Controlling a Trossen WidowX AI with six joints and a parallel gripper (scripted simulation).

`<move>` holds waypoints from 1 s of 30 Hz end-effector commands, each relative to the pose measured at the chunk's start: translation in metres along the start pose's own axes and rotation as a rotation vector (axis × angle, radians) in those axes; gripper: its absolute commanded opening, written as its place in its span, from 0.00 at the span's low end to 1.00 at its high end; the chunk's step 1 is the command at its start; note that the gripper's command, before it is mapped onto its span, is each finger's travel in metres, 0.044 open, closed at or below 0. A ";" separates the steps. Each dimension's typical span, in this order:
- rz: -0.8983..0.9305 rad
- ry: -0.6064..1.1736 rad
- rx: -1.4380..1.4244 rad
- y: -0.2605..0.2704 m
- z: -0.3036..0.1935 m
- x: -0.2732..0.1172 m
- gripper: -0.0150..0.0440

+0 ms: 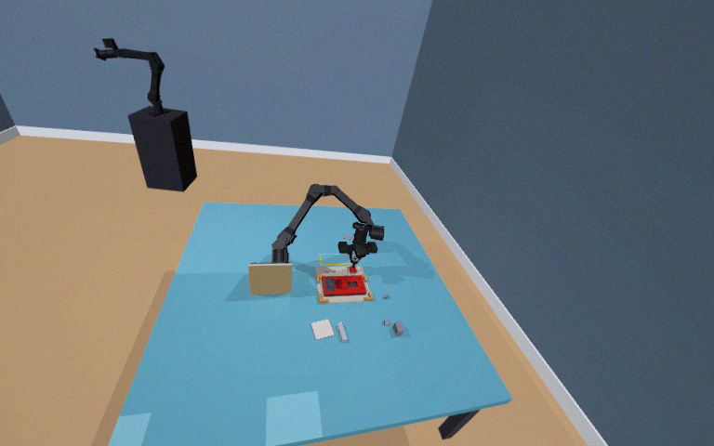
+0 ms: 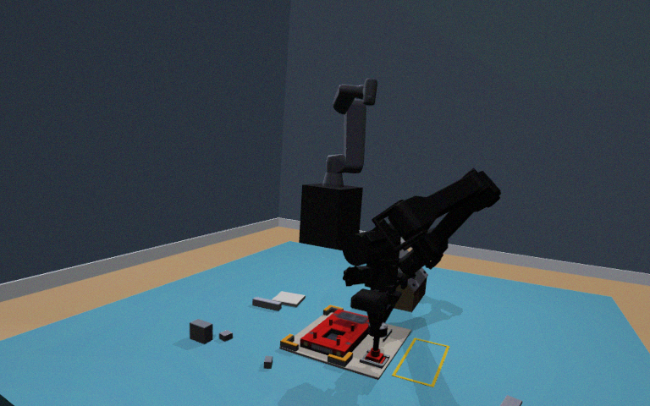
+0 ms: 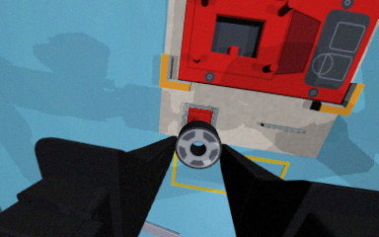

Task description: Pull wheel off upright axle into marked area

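Blue table point(image 1: 220, 368) with one yellow-outlined marked area point(image 3: 278, 170), two fingers clamped on one wheel point(image 3: 198, 146).

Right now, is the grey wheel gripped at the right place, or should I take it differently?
Keep this hold. The gripper comes from above, its jaws pinching the wheel across its round outer rim on opposite sides. That leaves the centre hole free, so the wheel can lift straight up off the upright axle.

Arm point(image 1: 315, 202) bent downward, gripper point(image 3: 198, 154) seemingly clamping wheel point(image 3: 198, 146)
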State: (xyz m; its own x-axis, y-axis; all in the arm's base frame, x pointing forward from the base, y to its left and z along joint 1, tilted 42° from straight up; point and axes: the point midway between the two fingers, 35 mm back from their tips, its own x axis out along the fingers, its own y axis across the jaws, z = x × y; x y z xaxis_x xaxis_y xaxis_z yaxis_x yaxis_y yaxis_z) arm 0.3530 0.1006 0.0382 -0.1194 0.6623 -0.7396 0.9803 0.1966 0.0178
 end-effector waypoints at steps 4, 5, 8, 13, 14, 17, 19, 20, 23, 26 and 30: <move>0.002 -0.005 -0.006 0.001 0.000 -0.020 0.25; 0.002 -0.005 -0.006 0.000 0.000 -0.024 0.25; 0.002 -0.005 -0.005 0.000 0.001 -0.033 0.25; 0.001 -0.001 0.002 -0.005 -0.008 -0.025 0.25; 0.001 -0.002 0.002 -0.006 -0.011 -0.025 0.25; 0.001 -0.002 0.001 -0.010 -0.019 -0.027 0.25; 0.001 -0.002 0.001 -0.013 -0.024 -0.027 0.25; 0.001 -0.003 0.001 -0.015 -0.027 -0.027 0.25; 0.001 -0.003 0.000 -0.019 -0.035 -0.028 0.25; 0.001 -0.003 0.000 -0.024 -0.042 -0.029 0.25; 0.001 -0.005 -0.005 -0.031 -0.051 -0.030 0.25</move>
State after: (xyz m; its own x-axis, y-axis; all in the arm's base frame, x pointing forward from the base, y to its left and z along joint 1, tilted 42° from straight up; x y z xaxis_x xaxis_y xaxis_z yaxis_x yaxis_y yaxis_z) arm 0.3263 0.1069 0.0896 -0.1120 0.6576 -0.7450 0.9802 0.1962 0.0259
